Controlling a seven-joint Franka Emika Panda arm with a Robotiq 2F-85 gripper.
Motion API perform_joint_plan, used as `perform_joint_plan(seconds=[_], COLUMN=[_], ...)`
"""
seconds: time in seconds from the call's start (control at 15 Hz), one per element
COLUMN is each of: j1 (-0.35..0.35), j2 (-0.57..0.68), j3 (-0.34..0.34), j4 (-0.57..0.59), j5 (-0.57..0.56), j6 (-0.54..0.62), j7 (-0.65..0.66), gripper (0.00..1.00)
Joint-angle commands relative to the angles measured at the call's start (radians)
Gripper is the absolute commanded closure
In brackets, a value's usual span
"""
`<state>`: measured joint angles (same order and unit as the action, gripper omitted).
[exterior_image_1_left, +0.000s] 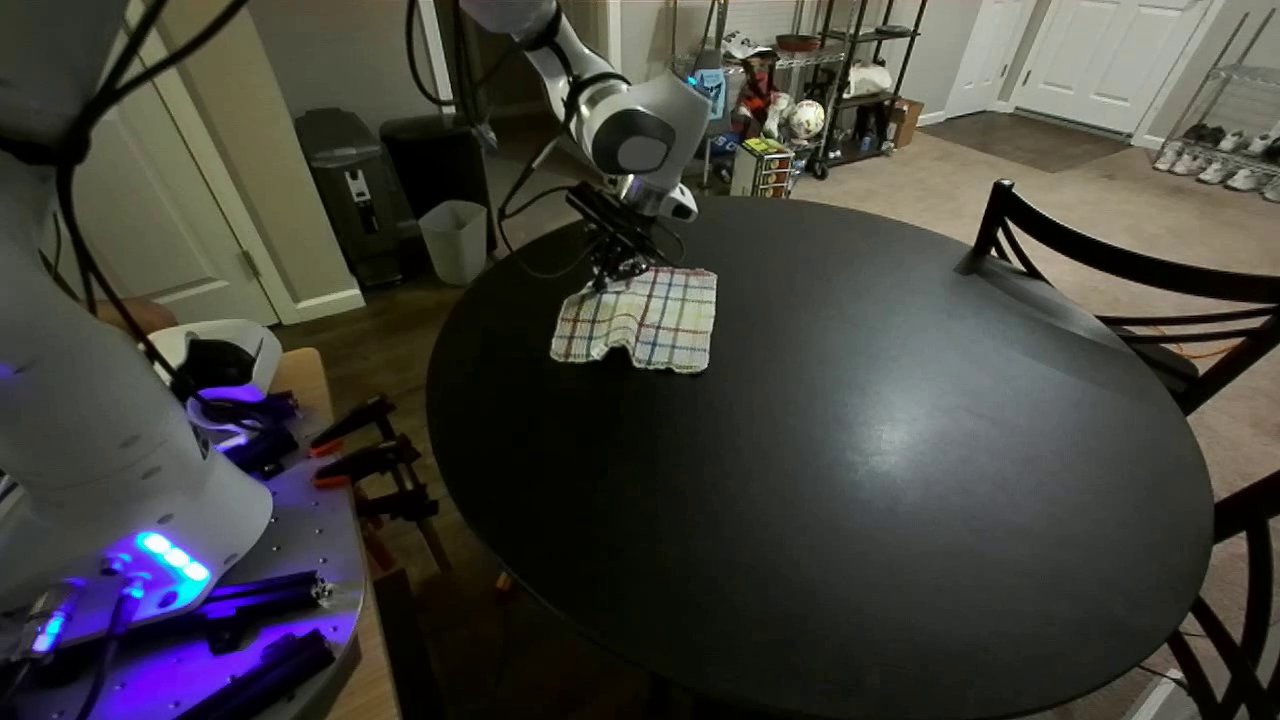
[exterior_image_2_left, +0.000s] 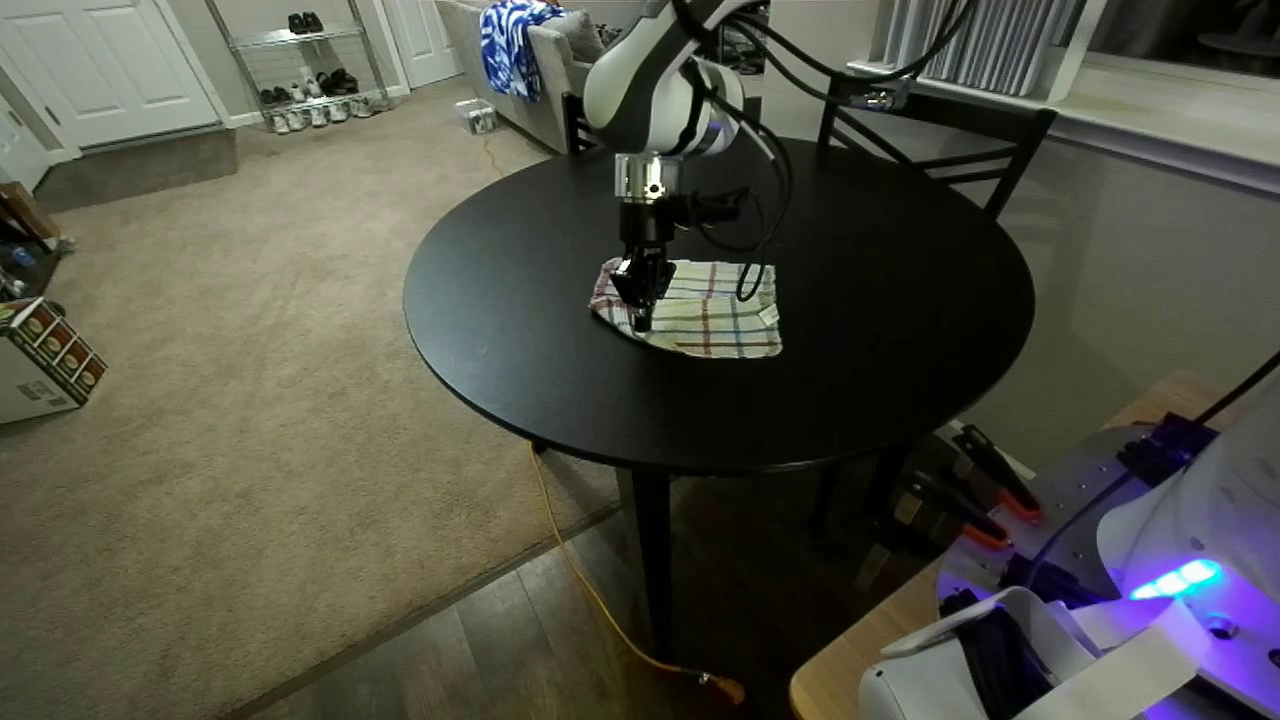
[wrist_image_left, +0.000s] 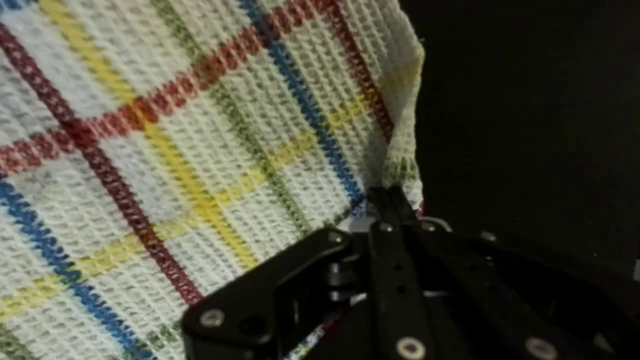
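We're in a home here, plain as day: a couch (exterior_image_2_left: 555, 75) with a blue-and-white throw (exterior_image_2_left: 510, 50) over it, a wire rack (exterior_image_2_left: 295, 38) lined with shoes (exterior_image_2_left: 320, 112) near a white panelled door (exterior_image_2_left: 120, 60), beige carpet (exterior_image_2_left: 280, 400) stretching wide, slatted black chairs (exterior_image_1_left: 1130, 262) at a round worktop (exterior_image_1_left: 850, 500), and look over there, a white sports ball (exterior_image_1_left: 806, 119) tucked beside loaded shelves (exterior_image_1_left: 875, 99)!

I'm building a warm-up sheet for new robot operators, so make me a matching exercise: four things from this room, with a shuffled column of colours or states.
Things
1. table
2. gripper
3. small wastebasket
4. checked cloth

Colours or states
A. light-coloured and open-topped
B. whitish with coloured stripes
C. round and black
D. closed on the cloth

Right pairs: 1-C, 2-D, 3-A, 4-B
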<state>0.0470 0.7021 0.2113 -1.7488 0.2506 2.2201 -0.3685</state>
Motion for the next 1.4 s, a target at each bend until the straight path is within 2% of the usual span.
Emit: perform_joint_plan(seconds=[0.0, 0.07, 0.27, 0.4, 0.47, 0.53, 0.6, 0.8, 0.93, 1.0, 1.2, 1.33], j1=[0.023, 0.077, 0.160, 0.244, 0.259, 0.321, 0.389, 0.591, 0.671, 0.615, 0.582, 0.532], j2=[-0.106, -0.139, -0.179, -0.194, -0.198, -0.201, -0.204, -0.207, -0.212, -0.221, -0.247, -0.258], j3=[0.010, -0.023, -0.046, -0.081, -0.079, -0.127, -0.185, -0.353, -0.400, -0.383, -0.365, -0.346], j4=[-0.176, -0.228, -0.366, -0.456, -0.491, -0.525, -0.555, -0.612, -0.643, -0.618, -0.636, -0.635], j5=[-0.008, 0.022, -0.001, -0.018, -0.088, -0.116, -0.150, -0.167, -0.138, -0.148, -0.149, -0.152], j6=[0.269, 0.352, 0.597, 0.762, 0.821, 0.880, 0.929, 1.010, 1.039, 1.021, 1.042, 1.045], j7=[0.027, 0.027, 0.093, 0.170, 0.259, 0.324, 0.387, 0.504, 0.530, 0.502, 0.496, 0.492], gripper=[1.00, 1.00, 1.00, 1.00, 1.00, 0.90, 0.73, 0.56, 0.43, 0.36, 0.17, 0.04])
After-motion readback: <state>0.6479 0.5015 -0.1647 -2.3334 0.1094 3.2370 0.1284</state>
